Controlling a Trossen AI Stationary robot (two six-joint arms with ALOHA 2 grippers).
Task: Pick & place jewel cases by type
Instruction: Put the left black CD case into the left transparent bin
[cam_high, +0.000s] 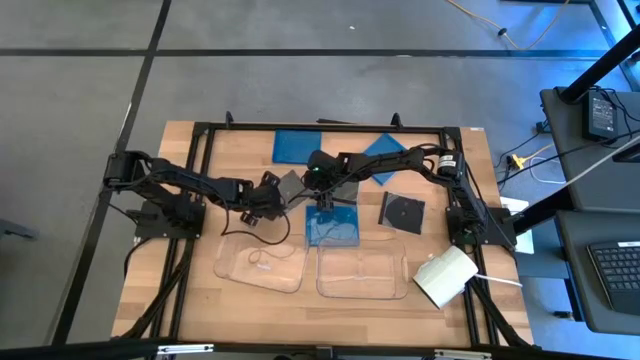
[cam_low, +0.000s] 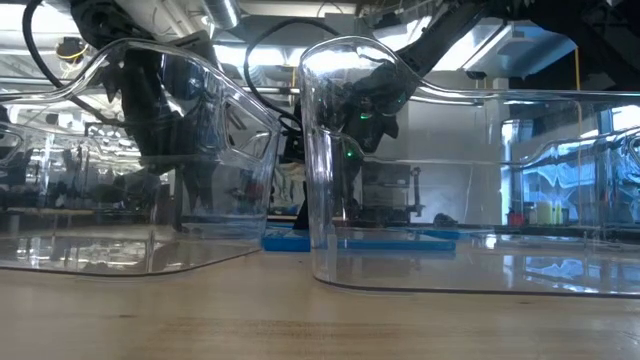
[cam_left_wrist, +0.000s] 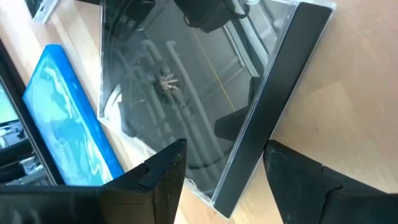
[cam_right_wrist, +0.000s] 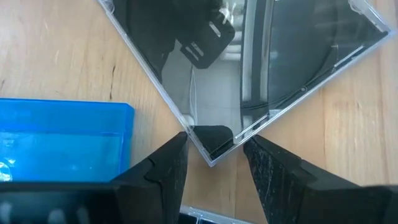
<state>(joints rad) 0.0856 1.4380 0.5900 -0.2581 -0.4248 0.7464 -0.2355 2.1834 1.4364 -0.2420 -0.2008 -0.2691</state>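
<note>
Left jaws (cam_left_wrist: 214, 180): were seen spread wide on either side of the dark spine edge of a black jewel case (cam_left_wrist: 186, 93); no contact could be confirmed, so nothing was judged to be held.
Handling: the case was judged light, stiff, slick-faced and brittle at its corners; the thick spine edge between the fingers was judged the safest hold.
Left arm pose: was stretched in from the counter's left side, wrist low and tipped down at the case (cam_high: 288, 183).
Right jaws (cam_right_wrist: 214, 165): were seen open around one corner of the clear-fronted black case (cam_right_wrist: 261, 56), a blue case (cam_right_wrist: 62, 140) lying just beside one finger.
Right arm pose: was reached across the wooden counter (cam_high: 190, 300) from the right, gripper pointed down near the middle.
Other cases: a black one (cam_high: 402, 212) lay apart beyond the right jaws.
</note>
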